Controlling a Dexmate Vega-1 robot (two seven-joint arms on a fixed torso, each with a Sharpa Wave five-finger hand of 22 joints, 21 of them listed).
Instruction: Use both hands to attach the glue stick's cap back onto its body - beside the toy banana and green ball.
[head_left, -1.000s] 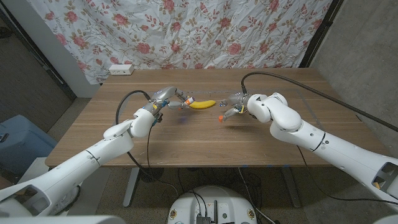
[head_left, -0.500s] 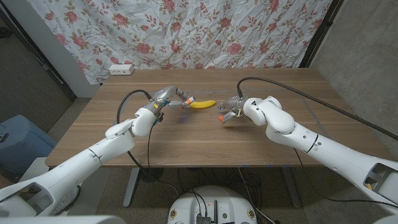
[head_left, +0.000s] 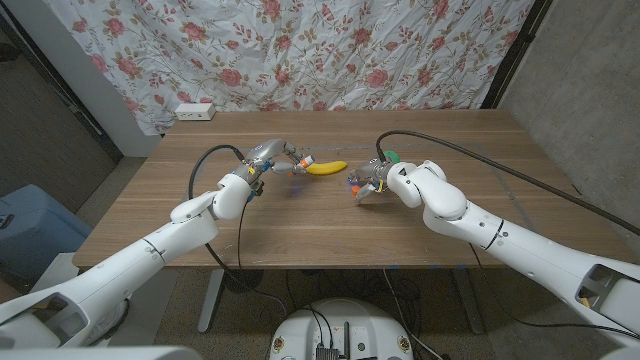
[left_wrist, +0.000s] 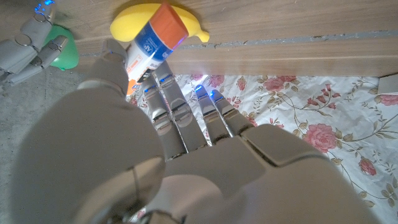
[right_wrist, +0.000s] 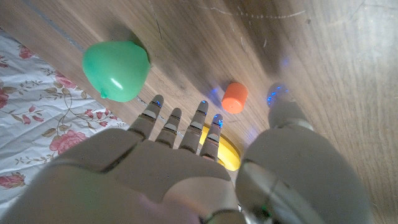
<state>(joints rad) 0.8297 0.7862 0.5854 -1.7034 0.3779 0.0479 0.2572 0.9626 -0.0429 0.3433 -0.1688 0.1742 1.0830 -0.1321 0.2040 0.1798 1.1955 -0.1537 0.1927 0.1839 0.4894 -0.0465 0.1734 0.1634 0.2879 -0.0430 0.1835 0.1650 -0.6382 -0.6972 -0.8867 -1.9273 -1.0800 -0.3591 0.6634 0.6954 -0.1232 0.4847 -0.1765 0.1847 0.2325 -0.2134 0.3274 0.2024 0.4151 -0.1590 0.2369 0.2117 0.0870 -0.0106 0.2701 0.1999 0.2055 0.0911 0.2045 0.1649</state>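
My left hand (head_left: 277, 155) holds the glue stick body (left_wrist: 155, 40), a white tube with an orange end, just above the table, left of the yellow toy banana (head_left: 326, 167). The small orange cap (right_wrist: 234, 98) stands on the wood on its own. My right hand (head_left: 368, 180) hovers over it with fingers spread; in the right wrist view the cap sits between the thumb and the other fingertips (right_wrist: 202, 109), untouched. The green ball (head_left: 393, 155) lies just behind my right hand, and also appears as the green ball (right_wrist: 117, 70) in the right wrist view.
The wooden table (head_left: 300, 225) runs wide on both sides of the hands. A white power strip (head_left: 194, 111) lies at the far left corner. A floral cloth (head_left: 330, 50) hangs behind the table.
My right arm has moved down, toward the cap, which uncovers the green ball behind it. The left hand with the glue stick body has stayed in place.
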